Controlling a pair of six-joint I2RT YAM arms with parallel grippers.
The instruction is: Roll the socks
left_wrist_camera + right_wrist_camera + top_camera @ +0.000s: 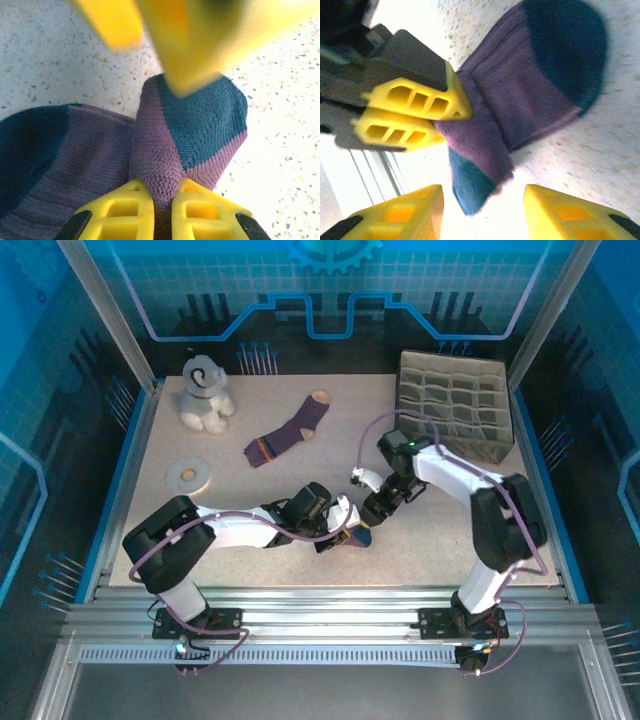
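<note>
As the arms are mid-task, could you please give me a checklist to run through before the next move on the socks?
1. Hold: left gripper, jaws shut on a fold of the navy-toed sock: ok.
2. Release: right gripper, jaws open, the sock's end between them, unpinched: ok.
3. Roll: navy-toed sock rolled up: not ok, only folded over.
4. Pair: tan-toed sock brought in: not ok, it lies flat farther back, apart.
5. Space: plush toy and fabric organizer away from both arms: not ok, the organizer is right by the right arm.
</note>
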